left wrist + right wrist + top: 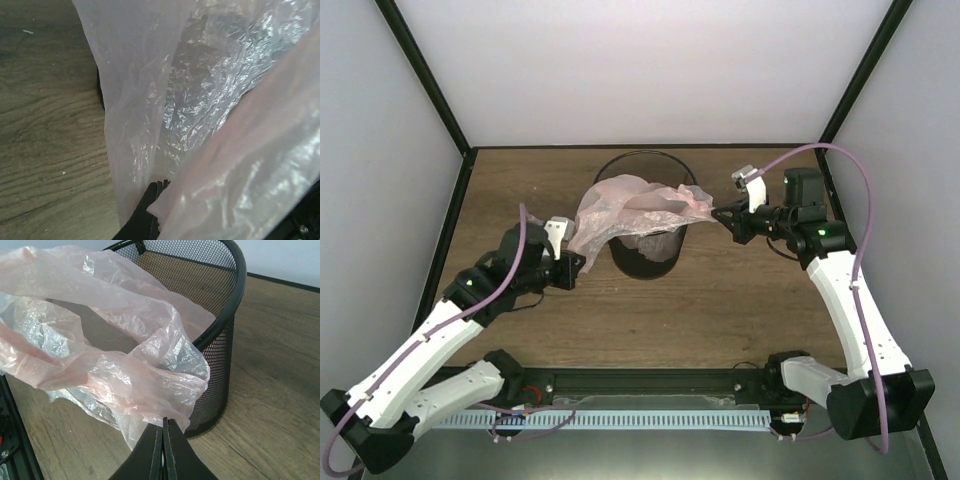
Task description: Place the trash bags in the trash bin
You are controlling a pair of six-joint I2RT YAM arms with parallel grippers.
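The pale-pink translucent trash bag point(632, 208) is stretched across the top of the black mesh trash bin point(645, 262), draped over its near rim. My left gripper point(576, 259) is shut on the bag's left end, beside the bin's left wall. My right gripper point(718, 213) is shut on the bag's right edge, just right of the bin. In the right wrist view the shut fingertips point(164, 424) pinch the bag point(125, 380) in front of the bin point(220, 360). In the left wrist view the bag point(150, 100) covers most of the shut gripper point(159, 186).
The bin stands mid-table on the wood-grain tabletop point(740, 300). White enclosure walls with black frame posts point(430, 90) bound the table at left, right and back. A black rail point(650, 385) runs along the near edge between the arm bases.
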